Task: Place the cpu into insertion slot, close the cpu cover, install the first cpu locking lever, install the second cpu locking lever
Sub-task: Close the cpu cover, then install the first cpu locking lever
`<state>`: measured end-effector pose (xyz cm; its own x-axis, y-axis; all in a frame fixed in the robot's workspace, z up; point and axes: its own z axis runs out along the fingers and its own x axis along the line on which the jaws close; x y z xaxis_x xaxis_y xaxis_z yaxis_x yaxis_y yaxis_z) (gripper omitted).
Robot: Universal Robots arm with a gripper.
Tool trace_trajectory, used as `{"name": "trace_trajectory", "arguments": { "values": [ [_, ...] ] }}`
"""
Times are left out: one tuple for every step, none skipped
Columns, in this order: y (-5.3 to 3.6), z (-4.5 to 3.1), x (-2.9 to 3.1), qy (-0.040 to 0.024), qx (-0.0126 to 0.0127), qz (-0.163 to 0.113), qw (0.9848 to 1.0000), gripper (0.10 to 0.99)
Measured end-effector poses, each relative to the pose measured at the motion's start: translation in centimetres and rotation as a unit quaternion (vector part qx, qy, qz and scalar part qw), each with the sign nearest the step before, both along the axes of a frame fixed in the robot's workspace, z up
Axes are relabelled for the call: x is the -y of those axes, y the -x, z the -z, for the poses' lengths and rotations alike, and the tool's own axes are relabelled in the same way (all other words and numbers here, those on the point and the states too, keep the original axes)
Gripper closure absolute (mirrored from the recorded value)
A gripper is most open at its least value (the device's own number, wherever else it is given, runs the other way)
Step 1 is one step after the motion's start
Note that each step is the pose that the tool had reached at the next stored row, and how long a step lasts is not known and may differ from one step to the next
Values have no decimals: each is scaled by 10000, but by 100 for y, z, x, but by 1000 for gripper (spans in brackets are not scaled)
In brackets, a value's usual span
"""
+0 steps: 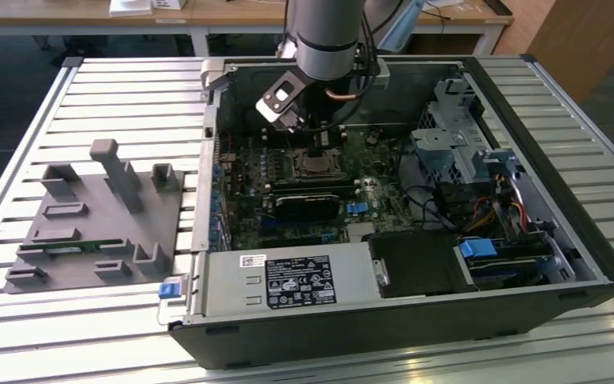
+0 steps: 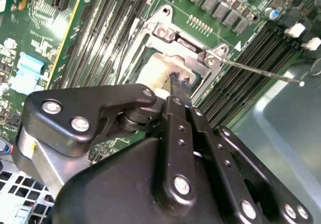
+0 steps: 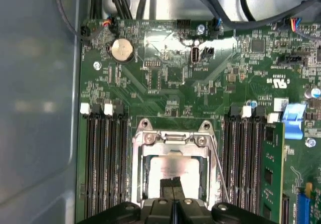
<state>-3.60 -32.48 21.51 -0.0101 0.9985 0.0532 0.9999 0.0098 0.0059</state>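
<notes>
The insertion slot [image 3: 173,142] sits in the green motherboard [image 3: 165,78] between banks of black memory slots. The cpu [image 3: 173,168] lies in it, its pale silver top showing through the window of the cpu cover [image 3: 142,153], which lies down flat around it. My gripper [image 3: 173,190] is shut, fingertips together and resting at the cpu's top near the cover's edge, with nothing held. The second wrist view shows the same fingertips [image 2: 176,78] over the cpu [image 2: 153,68]. One thin locking lever [image 2: 261,72] sticks out sideways, unlatched. In the exterior view the gripper [image 1: 318,148] hangs just above the slot [image 1: 312,166].
The open computer case [image 1: 563,240] holds the black-labelled power supply box [image 1: 285,280], a drive cage [image 1: 446,144] and cable bundles [image 1: 446,212]. A grey fixture [image 1: 99,216] lies on the slatted table at the exterior view's left. Memory slots [image 3: 105,163] flank the socket.
</notes>
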Motion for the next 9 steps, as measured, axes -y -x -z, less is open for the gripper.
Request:
{"name": "trace_trajectory", "arguments": {
  "values": [
    [-8,0,0,0,0,0,10000,980],
    [-18,0,0,0,0,0,10000,980],
    [-27,0,0,0,0,0,10000,980],
    [-36,0,0,0,0,0,10000,980],
    [-45,0,0,0,0,0,10000,980],
    [-50,0,0,0,0,0,10000,980],
    [-53,0,0,0,0,0,10000,980],
    [-55,0,0,0,0,0,10000,980],
    [-55,0,0,0,0,1,10000,980]
  ]
}}
